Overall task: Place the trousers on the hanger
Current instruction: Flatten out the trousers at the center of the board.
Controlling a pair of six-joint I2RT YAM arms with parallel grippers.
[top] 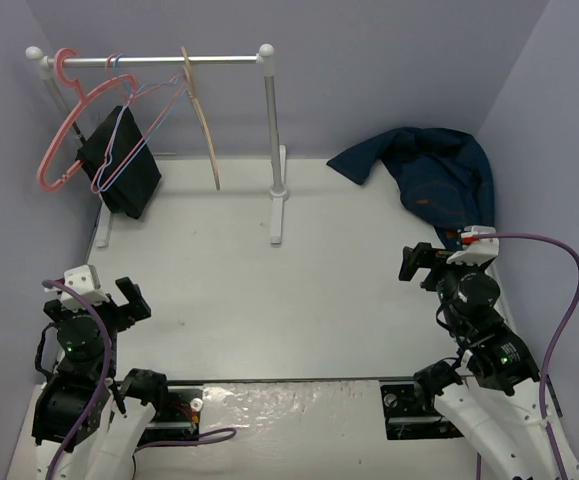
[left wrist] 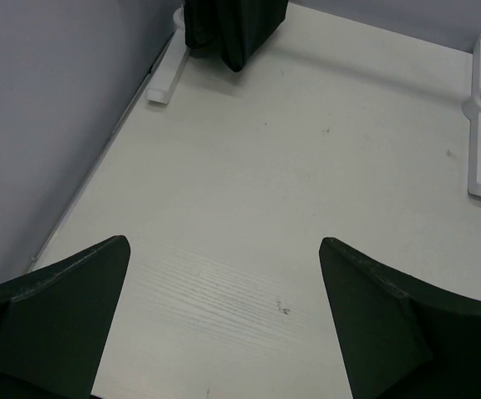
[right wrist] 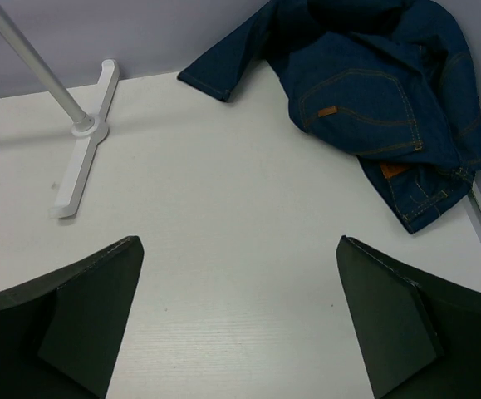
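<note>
The dark navy jeans [top: 429,175] lie crumpled in the table's far right corner; they also show in the right wrist view [right wrist: 373,91], orange stitching and a tan label up. The tan wooden hanger [top: 206,125] hangs by its hook from the white rail [top: 154,62], seen edge-on. My left gripper [top: 109,297] is open and empty at the near left, above bare table [left wrist: 223,283]. My right gripper [top: 421,265] is open and empty at the near right, just in front of the jeans.
A white clothes rack stands at the back left, its right post [top: 272,140] and feet [top: 278,200] on the table. A pink plastic hanger [top: 61,120], thin wire hangers [top: 129,125] and a black cloth [top: 121,170] hang on it. Purple-grey walls enclose the table.
</note>
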